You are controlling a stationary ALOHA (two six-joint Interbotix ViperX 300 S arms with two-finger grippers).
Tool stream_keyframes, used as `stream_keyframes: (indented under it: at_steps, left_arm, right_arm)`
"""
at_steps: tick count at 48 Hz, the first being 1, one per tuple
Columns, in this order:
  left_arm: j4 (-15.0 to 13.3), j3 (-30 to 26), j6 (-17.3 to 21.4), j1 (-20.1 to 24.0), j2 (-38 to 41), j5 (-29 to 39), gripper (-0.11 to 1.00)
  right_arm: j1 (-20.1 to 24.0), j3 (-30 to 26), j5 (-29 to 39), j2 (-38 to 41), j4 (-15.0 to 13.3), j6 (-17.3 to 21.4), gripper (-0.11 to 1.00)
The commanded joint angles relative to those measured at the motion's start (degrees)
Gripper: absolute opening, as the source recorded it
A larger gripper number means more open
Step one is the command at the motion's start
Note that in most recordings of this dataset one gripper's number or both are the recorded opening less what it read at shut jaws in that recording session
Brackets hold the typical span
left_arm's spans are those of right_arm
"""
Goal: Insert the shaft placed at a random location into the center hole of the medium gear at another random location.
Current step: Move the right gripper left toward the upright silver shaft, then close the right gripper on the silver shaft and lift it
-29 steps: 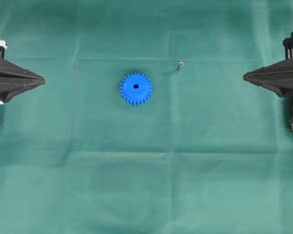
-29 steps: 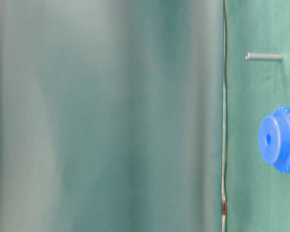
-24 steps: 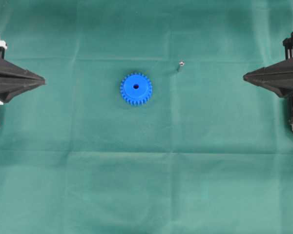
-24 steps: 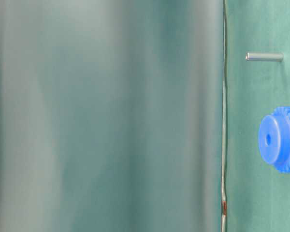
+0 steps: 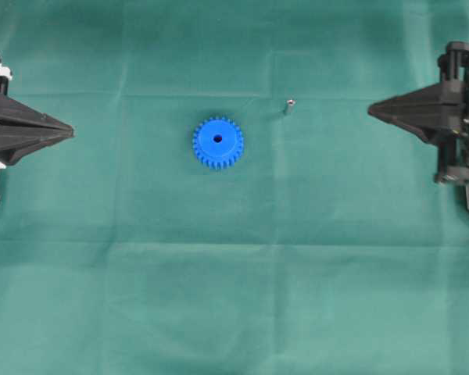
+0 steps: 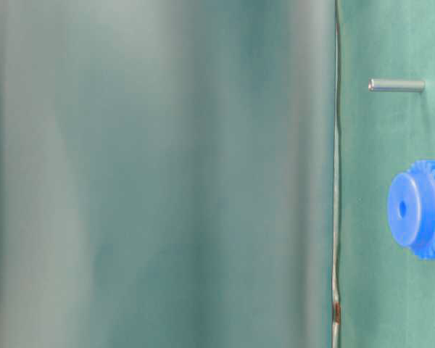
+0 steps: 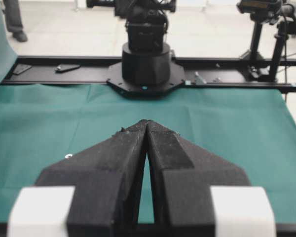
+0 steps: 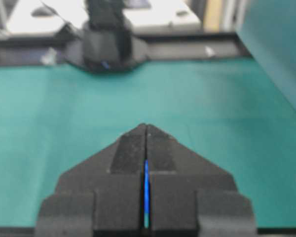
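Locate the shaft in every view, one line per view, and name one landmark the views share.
Overhead: the shaft stands upper middle, right of the medium gear, apart from it.
Table-level: the shaft shows upper right, above the gear.
Left wrist: a small pale dot at mid-left may be it; too small to tell.
Right wrist: not in it.
Shared landmark: the green cloth.

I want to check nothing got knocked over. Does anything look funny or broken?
Nothing stands out. The medium gear lies flat on the green cloth, and the shaft stands apart from it, whole.
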Motion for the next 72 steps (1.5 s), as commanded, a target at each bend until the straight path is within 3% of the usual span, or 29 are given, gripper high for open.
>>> stream_keyframes:
  at_steps: [1, 6, 15, 17, 25, 54, 72]
  left_arm:
    - [0.2, -1.6, -0.1, 0.0, 0.4, -0.4, 0.00]
    - [0.2, -1.6, -0.1, 0.0, 0.4, -0.4, 0.00]
    - [0.2, -1.5, -0.1, -0.1, 0.4, -0.3, 0.00]
    - [0.2, -1.6, -0.1, -0.1, 0.5, -0.3, 0.00]
    - [0.2, -1.5, -0.1, 0.0, 0.7, -0.2, 0.00]
    - [0.2, -1.5, -0.1, -0.1, 0.8, 1.0, 0.00]
    - [0.2, -1.5, -0.1, 0.0, 0.8, 2.2, 0.00]
  right_arm:
    - [-1.6, -0.7, 0.0, 3.3, 0.2, 0.4, 0.02]
    - [-3.1, -0.9, -0.2, 7.6, 0.3, 0.4, 0.20]
    - [-7.4, -1.6, -1.6, 16.3, 0.3, 0.3, 0.76]
    - [-8.4, -1.5, -2.6, 18.2, 0.2, 0.3, 0.81]
    - [-9.9, -2.0, -8.2, 26.3, 0.2, 0.2, 0.70]
    - [-10.7, -7.8, -16.5, 45.4, 0.3, 0.1, 0.71]
    - [-10.8, -9.2, -17.5, 49.5, 0.4, 0.1, 0.70]
